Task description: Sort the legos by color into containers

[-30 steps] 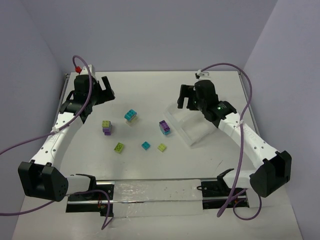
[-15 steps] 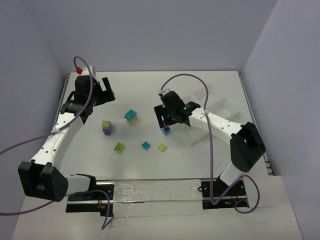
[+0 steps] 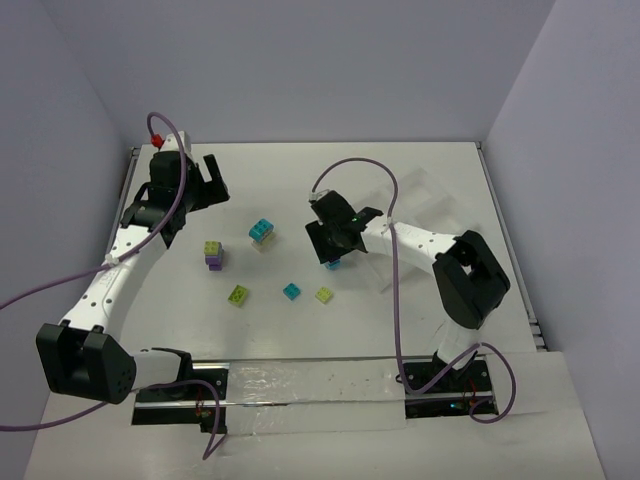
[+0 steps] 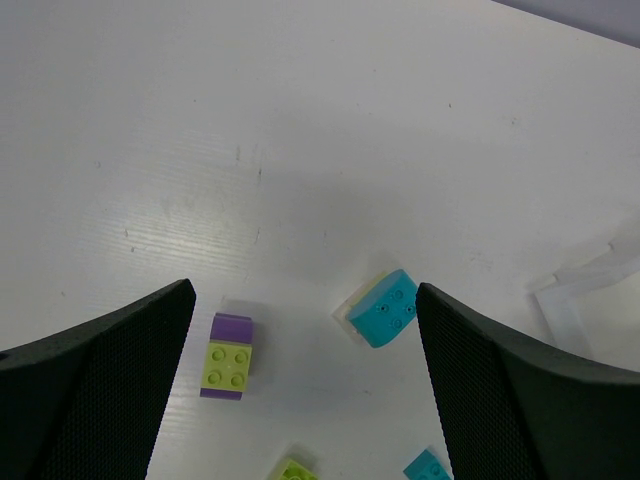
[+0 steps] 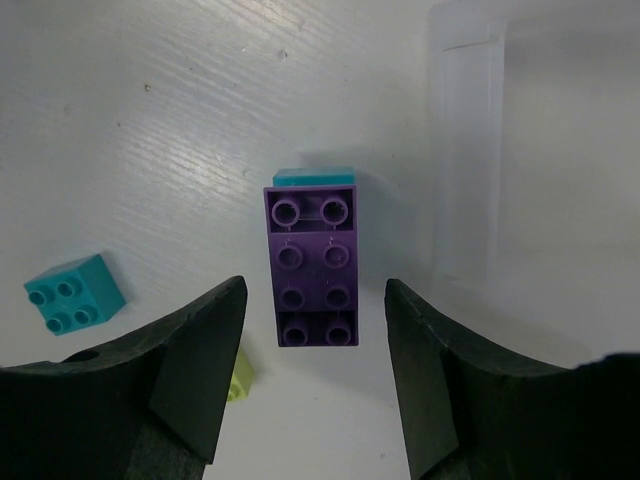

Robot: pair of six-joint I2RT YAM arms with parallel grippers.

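Note:
A long purple brick stacked on a cyan one point(image 5: 311, 268) lies on the table between the fingers of my right gripper point(image 5: 314, 300), which is open with a gap on each side. From above, that gripper point(image 3: 330, 245) hangs over the stack point(image 3: 333, 264), just left of the clear tray point(image 3: 388, 272). Loose legos lie to the left: a cyan stack point(image 3: 262, 231), a lime-on-purple pair point(image 3: 213, 253), a lime brick point(image 3: 238, 294), a cyan brick point(image 3: 291, 291) and another lime brick point(image 3: 323, 294). My left gripper point(image 3: 205, 180) is wide open at the back left, holding nothing.
The left wrist view looks down on the lime-on-purple pair point(image 4: 228, 362) and the cyan stack point(image 4: 385, 308) between the spread fingers. A clear tray wall point(image 5: 465, 150) stands right of the purple brick. Purple cables loop above both arms.
My right arm swung left from over the tray and came down around the purple-on-cyan stack, its jaws narrowing. The left arm has not moved.

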